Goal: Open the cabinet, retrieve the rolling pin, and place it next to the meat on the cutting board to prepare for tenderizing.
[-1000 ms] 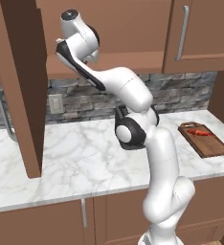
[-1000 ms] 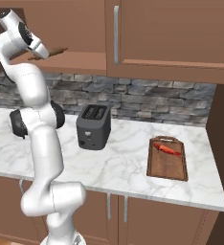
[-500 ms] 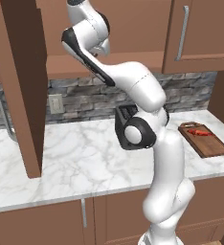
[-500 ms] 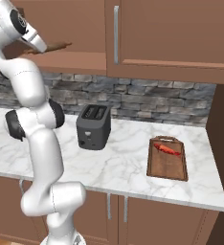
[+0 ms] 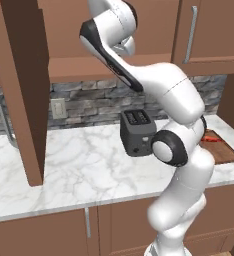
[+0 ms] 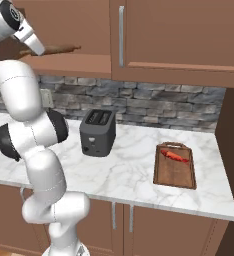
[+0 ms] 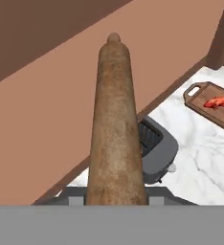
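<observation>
Rolling pin [image 7: 115, 124] clenched in the pincer [image 6: 35, 49], now lifted clear of the open cabinet [image 5: 24, 90] shelf, high above the toaster [image 6: 97, 132]. Arm has swung outward since a second ago. Retrieval looks done; carry to cutting board [image 6: 176, 170], right of toaster, beside meat [image 6: 175, 156], remains.

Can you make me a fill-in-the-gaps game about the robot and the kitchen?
1. The robot's fingers are holding the ____.
2. The red meat lies on the cutting ____.
3. The toaster stands on the marble ____.
4. The cabinet door is swung ____.

Missing words: rolling pin; board; counter; open
</observation>
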